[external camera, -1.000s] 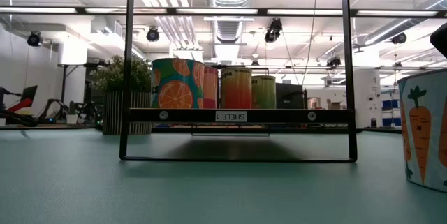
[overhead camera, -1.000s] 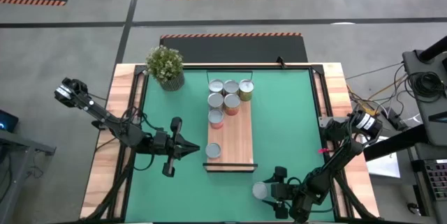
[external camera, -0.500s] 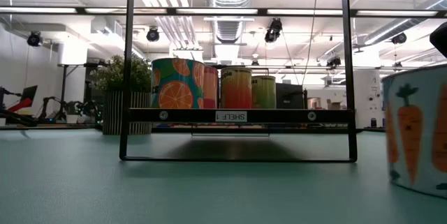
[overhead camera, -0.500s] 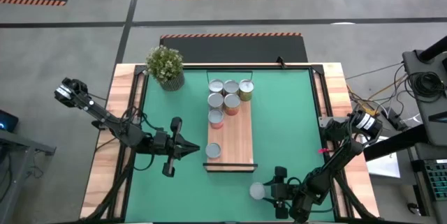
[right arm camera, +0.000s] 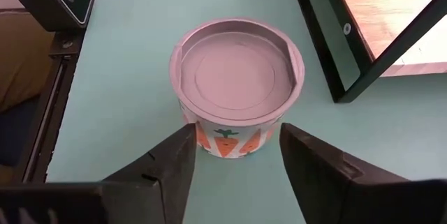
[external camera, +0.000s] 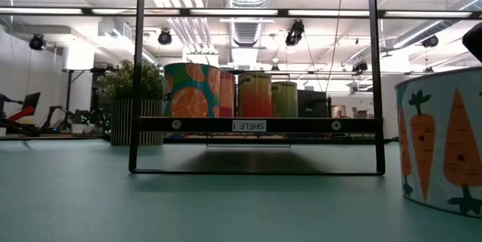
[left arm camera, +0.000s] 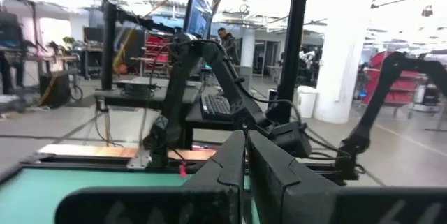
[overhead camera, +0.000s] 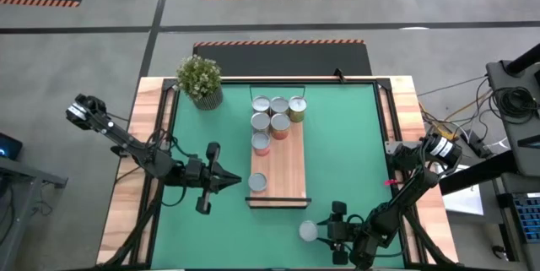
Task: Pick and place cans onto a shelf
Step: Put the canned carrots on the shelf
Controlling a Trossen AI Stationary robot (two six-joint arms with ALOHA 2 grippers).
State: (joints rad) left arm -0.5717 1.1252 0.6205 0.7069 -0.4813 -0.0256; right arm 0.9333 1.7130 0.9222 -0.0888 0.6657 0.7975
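- The carrot-label can point(right arm camera: 237, 91) stands upright on the green mat point(overhead camera: 346, 136), just off the dark-strip end of the shelf point(overhead camera: 291, 165) and apart from it. It is the only can not on the plank.
- Over the last second this can has slid along the mat: in the high view its pale top point(overhead camera: 309, 231) sits a little further towards the left arm's side than before, and in the low view its carrot label point(external camera: 440, 148) fills more of the picture edge than it did.
- The right claw point(right arm camera: 234, 147) has not travelled with it. Its fingers are apart, both at the near side of the can's wall, close to the label; whether the pads point(right arm camera: 174, 158) actually press the tin cannot be told from here, and nothing shows the can lifted off the mat.
- My reading is that the can is being nudged rather than properly gripped, so the pick is not yet secure and the placing step has not begun.
- On the shelf, six cans point(overhead camera: 275, 116) cluster at the end near the potted plant point(overhead camera: 200, 79) and one more can point(overhead camera: 257, 182) stands alone near the dark strip, so free plank remains between them for this one.
- The left claw point(overhead camera: 236, 180) waits over the mat beside the shelf's long edge, its fingers point(left arm camera: 230, 175) drawn nearly together and holding nothing.
- The shelf's black frame point(right arm camera: 328, 49) lies close to the can, so the lift probably has to clear that rail.
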